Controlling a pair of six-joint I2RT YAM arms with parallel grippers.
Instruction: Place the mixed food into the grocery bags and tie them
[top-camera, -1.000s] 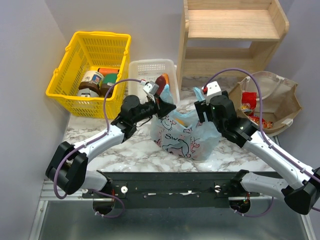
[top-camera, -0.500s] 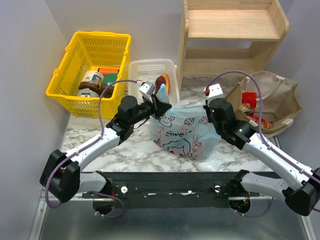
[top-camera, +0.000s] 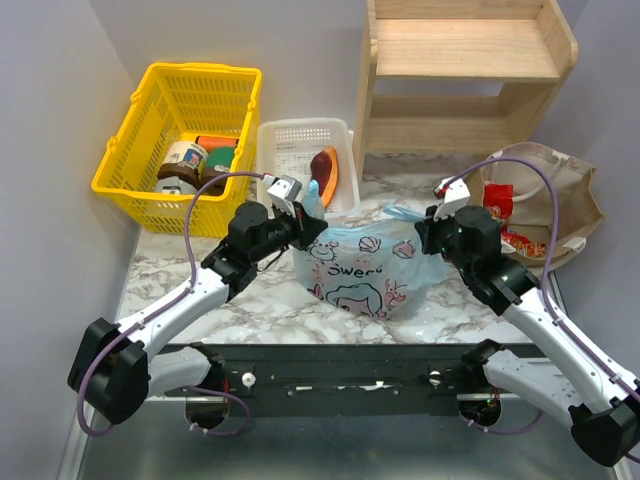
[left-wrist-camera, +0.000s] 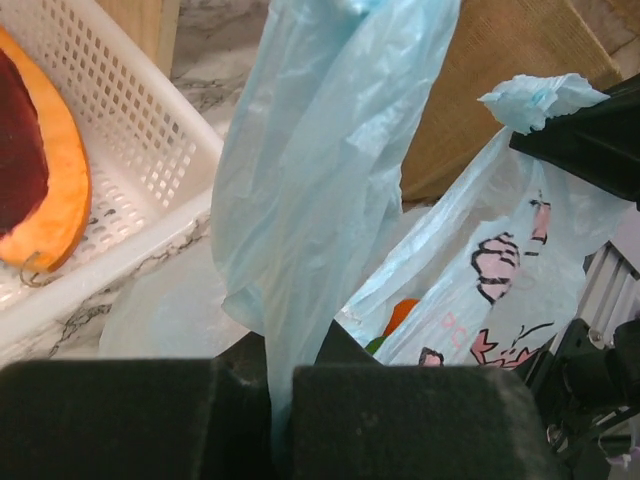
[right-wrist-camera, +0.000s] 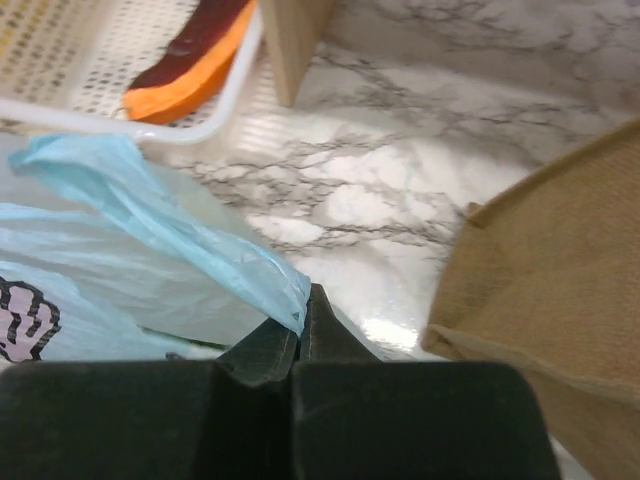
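Since a second ago the right gripper (top-camera: 424, 233) has closed and drawn back to the right, the left gripper (top-camera: 308, 222) has eased leftward, and the light-blue bag (top-camera: 360, 268) between them now sits wider and lower on the marble table (top-camera: 250, 300). The bag is thin, translucent and crinkled, printed with pink and dark cartoon figures, and something orange (left-wrist-camera: 400, 312) shows in its open mouth. The left gripper's jaws are clamped on the bag's left handle (left-wrist-camera: 310, 180), which rises as a twisted strip. The right gripper's jaws pinch the tip of the right handle (right-wrist-camera: 170, 225). The tan bag (top-camera: 565, 205) lies open just right of it, with red packets (top-camera: 498, 200) inside. Behind stands a white tray (top-camera: 290, 140) holding a purple-and-orange wedge (top-camera: 325, 168).
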